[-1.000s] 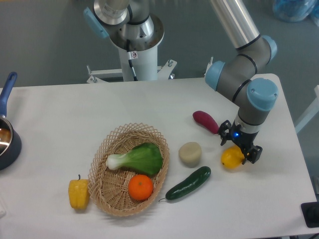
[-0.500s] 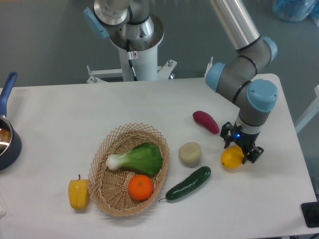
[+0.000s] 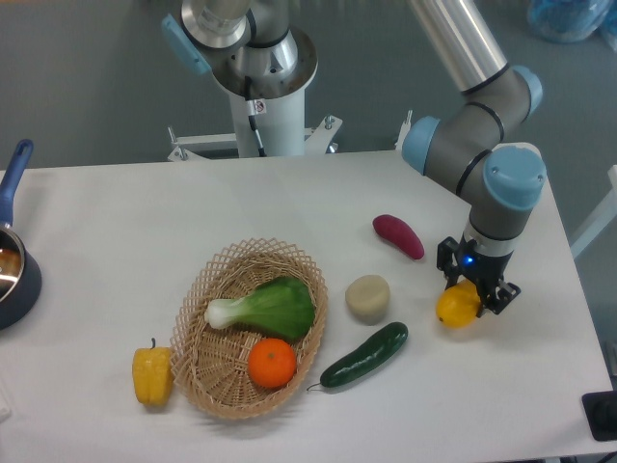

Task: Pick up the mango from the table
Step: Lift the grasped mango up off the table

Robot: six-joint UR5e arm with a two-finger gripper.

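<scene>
A: Room around the gripper (image 3: 475,289)?

B: Bare table (image 3: 540,367) to its right and toward the near edge. Its own arm (image 3: 472,145) fills the far side.

A: To the left?

B: Crowded. Sweet potato (image 3: 398,236), beige puck (image 3: 367,298) and cucumber (image 3: 364,355) lie near, with gaps between them; the wicker basket (image 3: 202,362) lies beyond.

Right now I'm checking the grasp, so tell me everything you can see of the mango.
The mango is a smooth, yellow, rounded oval, glossy like plastic or wax. It sits near the right side of the white table, right of the cucumber and the beige puck. The black pincer comes down over its upper right, fingers on either side; whether it has left the table is unclear.
</scene>
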